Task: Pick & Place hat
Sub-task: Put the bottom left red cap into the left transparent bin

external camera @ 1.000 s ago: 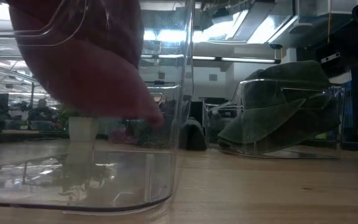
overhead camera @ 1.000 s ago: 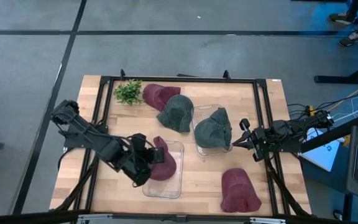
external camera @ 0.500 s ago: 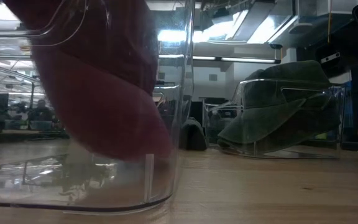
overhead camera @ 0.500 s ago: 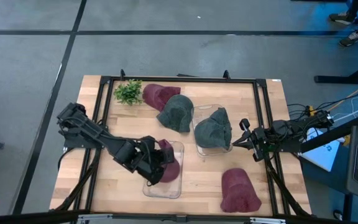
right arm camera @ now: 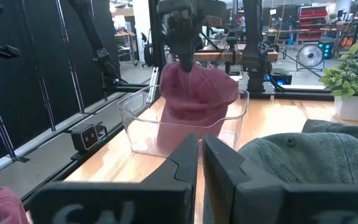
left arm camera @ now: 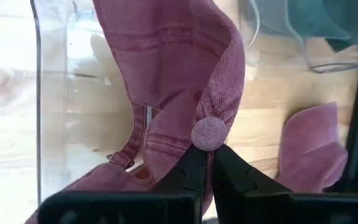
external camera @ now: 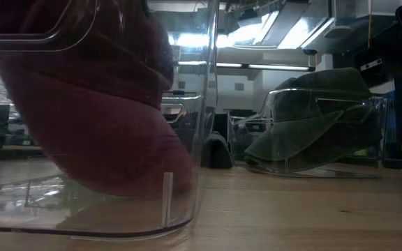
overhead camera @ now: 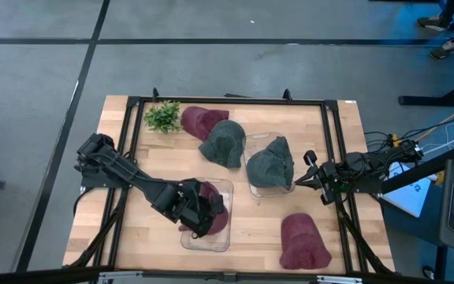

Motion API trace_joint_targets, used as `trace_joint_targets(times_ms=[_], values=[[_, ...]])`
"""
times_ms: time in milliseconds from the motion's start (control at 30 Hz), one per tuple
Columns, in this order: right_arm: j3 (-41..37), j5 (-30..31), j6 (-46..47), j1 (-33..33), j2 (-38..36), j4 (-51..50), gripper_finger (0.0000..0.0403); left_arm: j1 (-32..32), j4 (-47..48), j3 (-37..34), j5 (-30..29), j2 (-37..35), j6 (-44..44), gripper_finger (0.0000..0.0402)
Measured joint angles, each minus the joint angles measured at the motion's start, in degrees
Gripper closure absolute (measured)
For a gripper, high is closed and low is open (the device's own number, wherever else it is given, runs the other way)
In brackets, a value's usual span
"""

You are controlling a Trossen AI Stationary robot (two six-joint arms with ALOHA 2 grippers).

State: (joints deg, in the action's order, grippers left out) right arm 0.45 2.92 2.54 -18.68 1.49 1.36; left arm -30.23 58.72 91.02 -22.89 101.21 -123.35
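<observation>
I have the left tool (left arm camera: 205, 163) clamped on the maroon hat (overhead camera: 213, 211), hanging it low inside the clear bin (overhead camera: 225, 238) on the counter (overhead camera: 251, 229); next I judge I should part the fingers.

Maroon corduroy hat (overhead camera: 213, 211), clear bin (overhead camera: 225, 237)

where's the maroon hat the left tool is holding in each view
High view: maroon hat in the clear bin, lower centre.
Low view: hat fills the left, behind the bin wall.
Left wrist view: centre, pinched at its top button.
Right wrist view: upper centre, inside the bin.
Shared landmark: the clear bin.
</observation>
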Motion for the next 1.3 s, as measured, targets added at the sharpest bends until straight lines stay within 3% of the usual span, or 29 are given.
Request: trace_joint_targets(times_ms=[467,833,1067,1300], values=[[0.00,0.00,-0.01,0.01,-0.01,-0.02,0.0377,-0.90,2.95,-0.02,1.75,0.52,0.70,0.0363],[0.00,0.00,0.01,0.01,0.00,0.00,0.0377,-1.56,2.90,-0.02,3.43,0.49,5.74,0.0283],[0.00,0.02,0.00,0.01,-0.01,0.00,0.0377,-1.05,1.14,-0.02,3.53,-1.63,18.26,0.0241],[0.00,-0.02,-0.02,0.00,-0.01,0.01,0.0377,0.95,1.39,-0.02,3.73,-5.86,32.47,0.0233]])
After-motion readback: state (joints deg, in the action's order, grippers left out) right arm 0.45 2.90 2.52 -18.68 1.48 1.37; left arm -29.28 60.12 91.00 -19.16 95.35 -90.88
